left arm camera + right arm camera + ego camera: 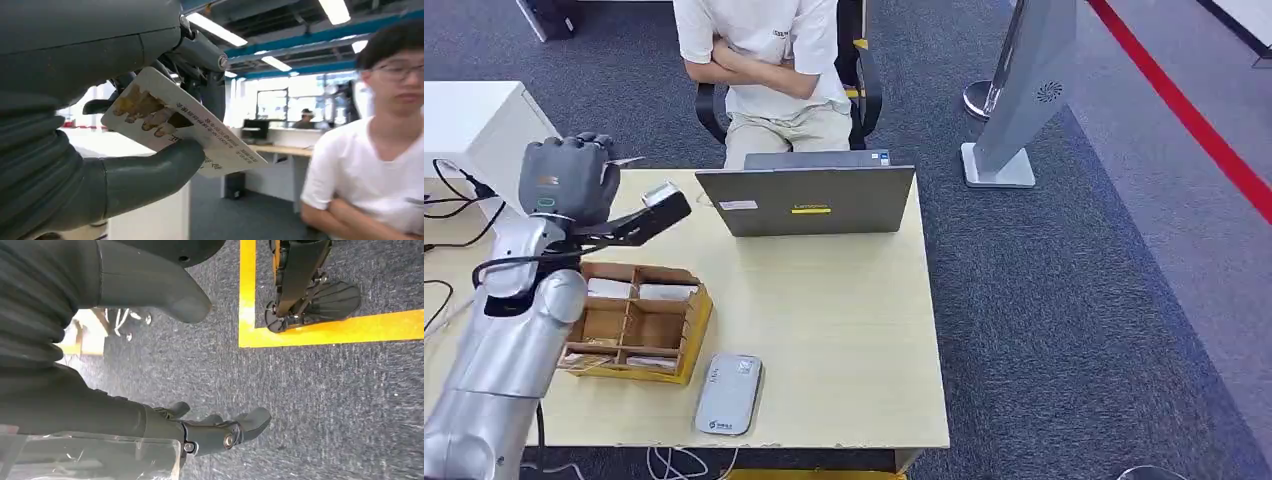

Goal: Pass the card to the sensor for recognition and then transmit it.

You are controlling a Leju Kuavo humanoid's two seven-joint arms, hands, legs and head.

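Left robot hand [567, 177] raised at 10 o'clock over the surface [844, 320], pinching the card [175, 122] between thumb and fingers, toward the seated person [764, 60]. Sensor [728, 393] flat at 6 o'clock, just beside wooden organizer [639, 322]. Laptop [809, 198] at 12. Right robot hand [150, 365] hangs over carpet, fingers apart, grasping nothing.

Laptop [809, 200] lid beyond left hand [567, 178] showing yellow Lenovo label. Card [185, 125] pinched in left hand bearing small printed lines, unreadable.
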